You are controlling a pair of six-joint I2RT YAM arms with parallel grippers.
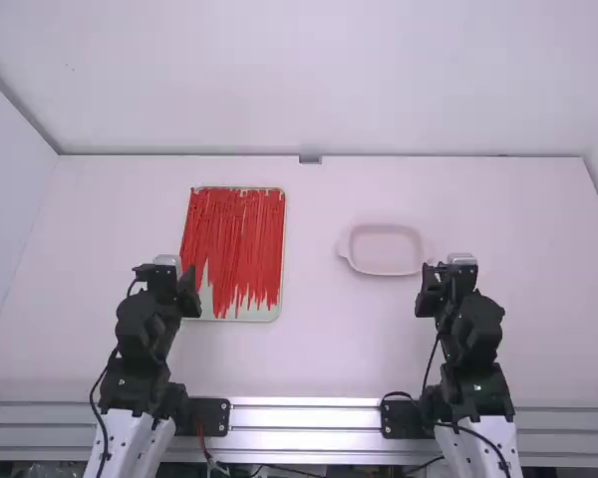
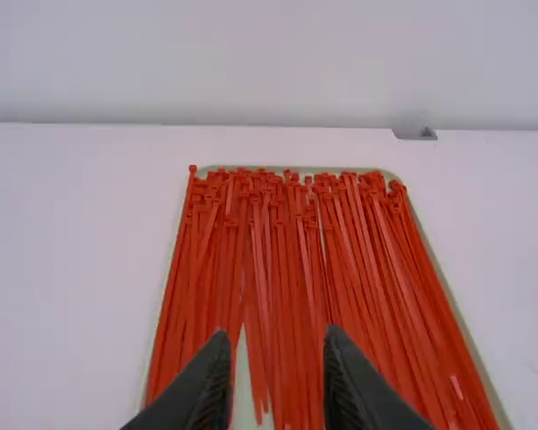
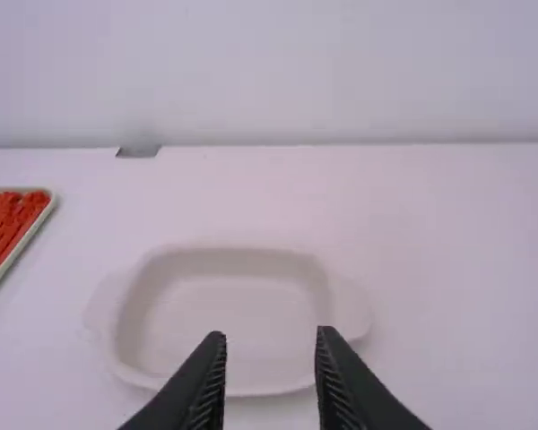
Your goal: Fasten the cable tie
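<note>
We begin at the left pincer (image 2: 275, 345). Its two fingers stand apart with a middle gap and nothing is between them. It hangs above the near left part of the tray (image 1: 207, 311), not touching it as far as we can judge. The ties (image 2: 287, 269) lie directly under it and run away from it toward the far side. They are red, thin and very many, packed side by side in one flat layer, and some cross over each other at the near ends. Their long axis goes from near to far, the same line as the reach of the left arm, while the gap of the fingers opens from left to right. So the fingers stand across the ties, and we think a straight descent could close on one tie from its two sides. The difficulty, in our opinion, is to take only one tie, because the neighbours touch each other.

The right pincer (image 3: 269, 339) is also open with a similar gap and holds nothing. It faces the white dish (image 3: 224, 305), which is just beyond it on the table (image 1: 498, 219). The ties are well apart from it, to its left. The left arm is clearly the nearer one, so we judge that the first pick belongs to it. No tie is lifted or fastened yet.
</note>
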